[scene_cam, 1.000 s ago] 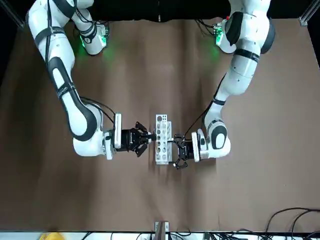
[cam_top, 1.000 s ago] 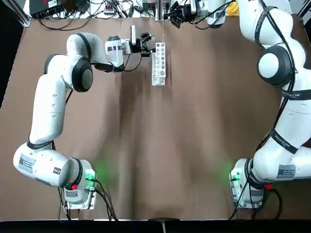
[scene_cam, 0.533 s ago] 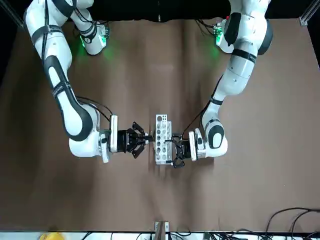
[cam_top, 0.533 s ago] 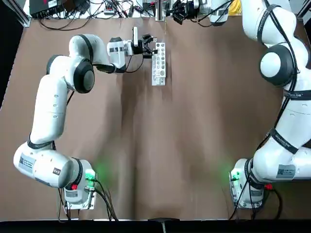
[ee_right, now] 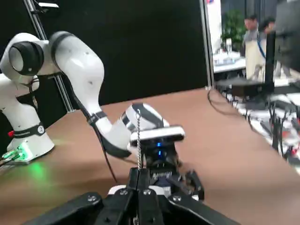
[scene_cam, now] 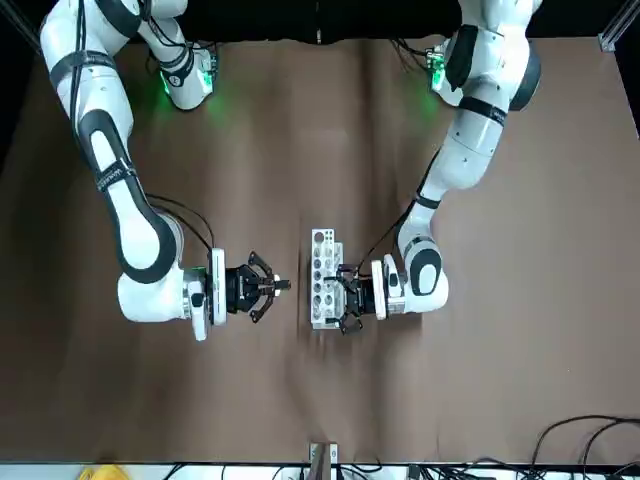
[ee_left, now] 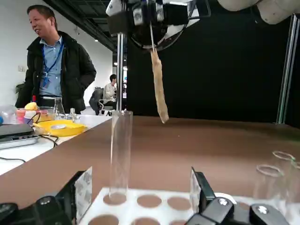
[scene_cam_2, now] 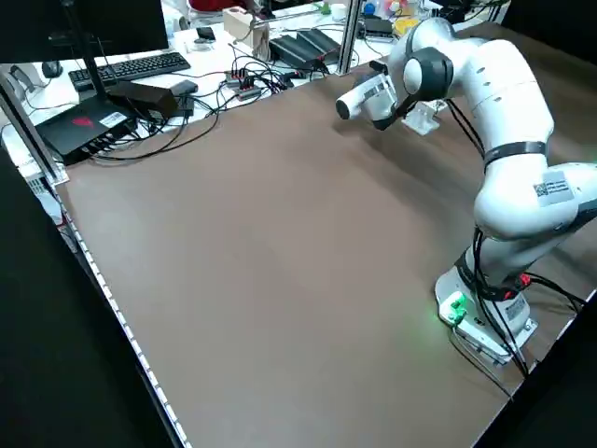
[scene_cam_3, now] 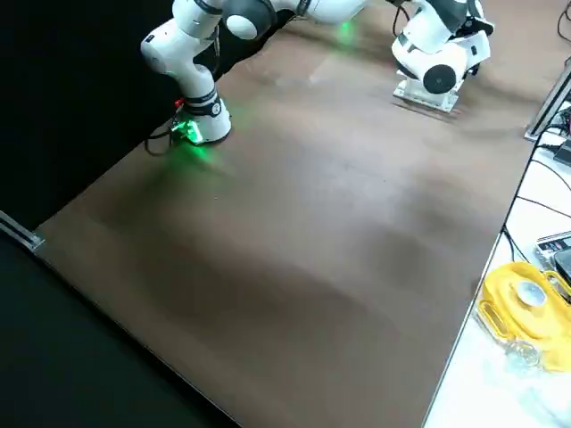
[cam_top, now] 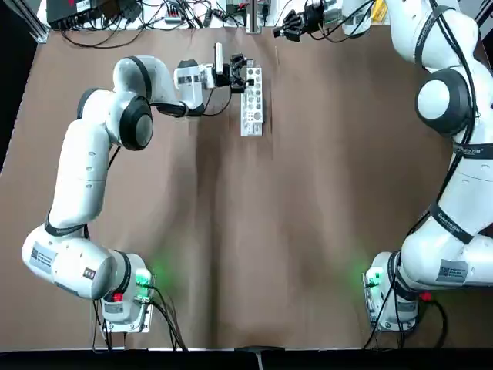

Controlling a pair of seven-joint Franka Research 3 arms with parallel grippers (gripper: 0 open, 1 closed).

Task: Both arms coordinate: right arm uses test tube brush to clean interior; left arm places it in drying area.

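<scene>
The white drying area rack (cam_top: 252,108) (scene_cam: 322,290) lies near the table's far edge. A clear test tube (ee_left: 121,154) stands upright in one of its end holes (ee_left: 154,206). My left gripper (cam_top: 243,71) (scene_cam: 341,300) (ee_left: 140,187) is open at that end of the rack, its fingers (ee_left: 84,190) on either side and clear of the tube. My right gripper (cam_top: 283,29) (scene_cam: 277,286) (ee_right: 139,180) hovers off the rack's other side, shut on the test tube brush (ee_left: 158,89) (ee_right: 138,136). The brush hangs above and beyond the tube, outside it.
Three more glass tubes (ee_left: 276,171) stand in the rack's far holes. Cables and electronics (cam_top: 154,15) line the far edge beyond the table. A person in a dark jacket (ee_left: 56,70) stands by a side table. A yellow object (scene_cam_3: 526,299) lies off the table's side.
My right gripper has backed away from the rack with the brush. My left gripper has moved in closer to the rack's end.
</scene>
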